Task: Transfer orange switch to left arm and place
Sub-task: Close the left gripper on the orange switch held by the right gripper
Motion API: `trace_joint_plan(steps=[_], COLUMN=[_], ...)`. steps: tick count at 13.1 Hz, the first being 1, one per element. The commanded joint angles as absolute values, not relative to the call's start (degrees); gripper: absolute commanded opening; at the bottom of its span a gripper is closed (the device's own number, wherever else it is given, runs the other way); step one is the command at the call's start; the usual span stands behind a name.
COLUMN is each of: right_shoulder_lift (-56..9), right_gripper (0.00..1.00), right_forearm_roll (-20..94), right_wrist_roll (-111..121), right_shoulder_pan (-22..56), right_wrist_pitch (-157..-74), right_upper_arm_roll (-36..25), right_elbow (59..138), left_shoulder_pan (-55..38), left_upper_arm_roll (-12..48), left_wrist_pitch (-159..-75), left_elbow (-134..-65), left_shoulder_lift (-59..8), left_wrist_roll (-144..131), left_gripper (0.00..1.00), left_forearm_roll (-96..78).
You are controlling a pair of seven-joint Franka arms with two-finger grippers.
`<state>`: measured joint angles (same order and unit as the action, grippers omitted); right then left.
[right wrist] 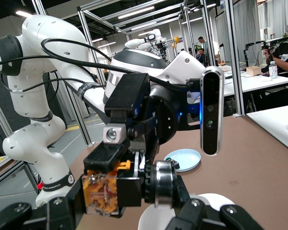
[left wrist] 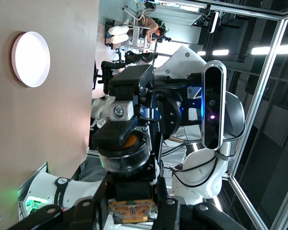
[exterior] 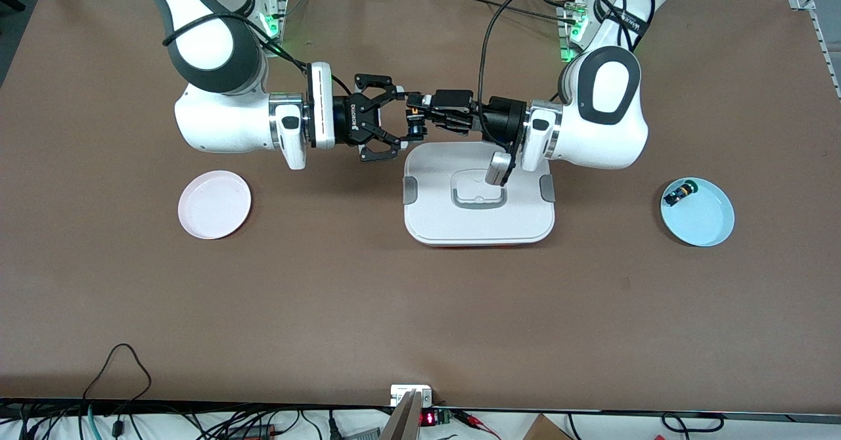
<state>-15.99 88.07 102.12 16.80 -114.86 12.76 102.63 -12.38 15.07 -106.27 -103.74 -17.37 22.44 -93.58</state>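
Observation:
The orange switch (exterior: 412,122), a small black cylinder with an orange block at one end, hangs in the air between both grippers, over the table just off the box's edge toward the robots' bases. My right gripper (exterior: 402,120) is shut on it end to end; in the right wrist view the switch (right wrist: 129,189) spans that gripper (right wrist: 132,206). My left gripper (exterior: 415,106) is shut on the orange block, which sits between its fingers (left wrist: 129,213) under the round cap (left wrist: 126,158). The white lidded box (exterior: 479,226) lies on the table below the left wrist.
An empty pink plate (exterior: 215,204) lies toward the right arm's end. A light blue plate (exterior: 706,223) toward the left arm's end holds a small black switch with coloured parts (exterior: 677,194). The left arm's wrist camera (exterior: 497,167) hangs high over the box lid.

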Motion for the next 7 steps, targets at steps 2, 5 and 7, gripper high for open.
trace_joint_plan(steps=[2,5,7], right_shoulder_lift=[-15.0,-14.3,-14.3], right_gripper=[0.18,1.0,1.0], right_forearm_roll=[89.5,91.0,91.1], right_wrist_roll=[102.0,100.0,100.0], right_shoulder_pan=[16.8,16.4,16.4], right_wrist_pitch=[-114.8,-114.7,-114.9], right_upper_arm_roll=[13.0,13.0,13.0], right_elbow=[103.6,104.2,104.2], left_shoulder_pan=[-12.7,-12.6,-12.6], left_upper_arm_roll=[14.9,14.9,14.9], left_wrist_pitch=[-106.6,-106.6,-106.6], left_elbow=[-103.9,-103.8,-103.7], left_shoulder_lift=[-17.1,-17.1,-17.1], left_wrist_roll=[24.7,24.7,24.3], left_gripper=[0.22,0.22,0.22], left_forearm_roll=[-94.8,-94.8,-94.8])
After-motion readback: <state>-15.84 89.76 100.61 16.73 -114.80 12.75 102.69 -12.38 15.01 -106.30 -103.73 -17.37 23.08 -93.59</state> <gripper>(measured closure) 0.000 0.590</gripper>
